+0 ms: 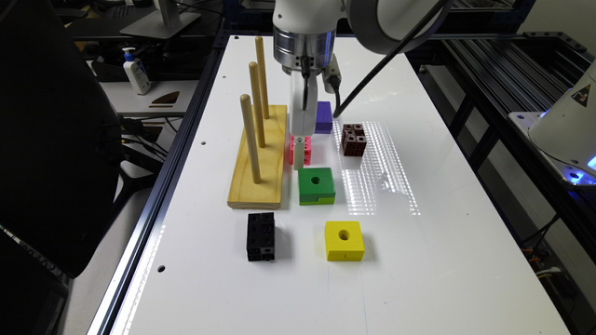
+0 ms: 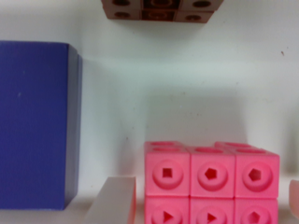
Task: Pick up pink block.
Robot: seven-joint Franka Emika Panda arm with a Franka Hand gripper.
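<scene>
So in the exterior view the gripper is down at the pink block, which sits on the white counter just beside the wooden peg board. A green holed block is right in front of it, a purple block behind, a brown studded cube off to the exterior view's right. Nearer the camera: a black studded cube and a yellow holed block.

Wrist view: the pink block sits between the spread fingers, one on each side with a bit of a gap, not pinching it. The purple block is beside it, the brown cube further off.
</scene>
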